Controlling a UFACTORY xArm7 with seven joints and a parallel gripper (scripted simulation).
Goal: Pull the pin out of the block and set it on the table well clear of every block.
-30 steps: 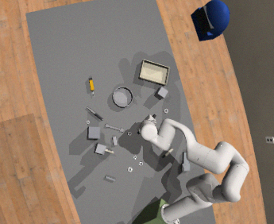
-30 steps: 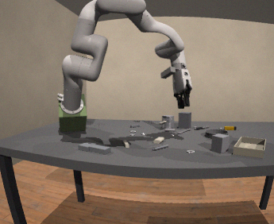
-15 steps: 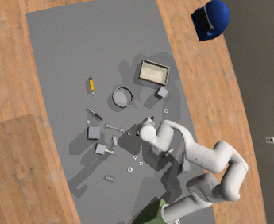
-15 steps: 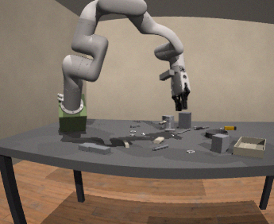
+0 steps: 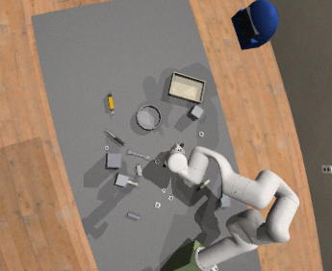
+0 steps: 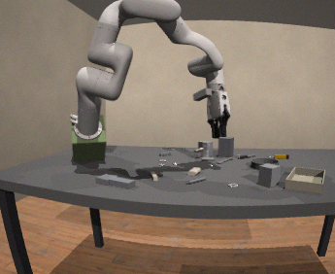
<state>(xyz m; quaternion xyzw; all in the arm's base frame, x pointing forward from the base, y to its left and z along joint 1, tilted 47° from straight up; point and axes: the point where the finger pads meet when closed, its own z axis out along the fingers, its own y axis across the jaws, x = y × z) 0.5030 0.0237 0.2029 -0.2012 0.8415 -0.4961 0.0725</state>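
Observation:
The pin's grey block (image 5: 121, 180) stands at the left middle of the table. It also shows far back in the exterior view (image 6: 205, 147). The cream pin (image 5: 133, 183) (image 6: 198, 150) sticks out of its side, pointing right, and shows there too. My gripper (image 5: 177, 146) (image 6: 218, 130) points down, well above the table. It is to the right of the block and apart from it. The fingers stand partly open with nothing between them.
A second grey block (image 5: 114, 160) stands just behind the pin's block, and a third (image 5: 196, 111) stands by the cream tray (image 5: 187, 87). A ring-shaped dish (image 5: 148, 117), a yellow tool (image 5: 111, 103), bolts, washers and a loose cream peg (image 5: 204, 183) lie scattered about.

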